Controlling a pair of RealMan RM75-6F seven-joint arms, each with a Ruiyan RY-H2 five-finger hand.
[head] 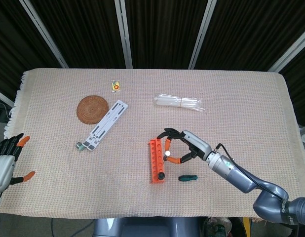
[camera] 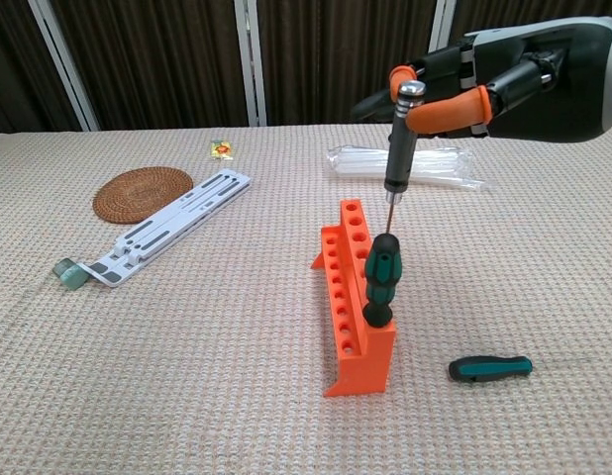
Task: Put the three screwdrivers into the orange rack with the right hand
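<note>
The orange rack [camera: 350, 301] [head: 156, 161] stands mid-table with one green-and-black screwdriver [camera: 378, 280] upright in its near end. My right hand [camera: 504, 84] [head: 184, 146] pinches a grey metal screwdriver [camera: 399, 139] near its top, shaft pointing down just above the rack, behind the standing one. A third screwdriver [camera: 490, 368] [head: 187, 177], green-handled, lies flat on the cloth right of the rack. At the far left table edge my left hand [head: 7, 160] holds nothing, fingers apart.
A round woven coaster [head: 92, 108] and a white slotted bracket [head: 103, 123] lie at the left. A clear plastic packet [head: 179, 101] rests behind the rack. A small yellow item [head: 115, 85] sits near the back. The beige cloth [head: 241, 108] covers the table.
</note>
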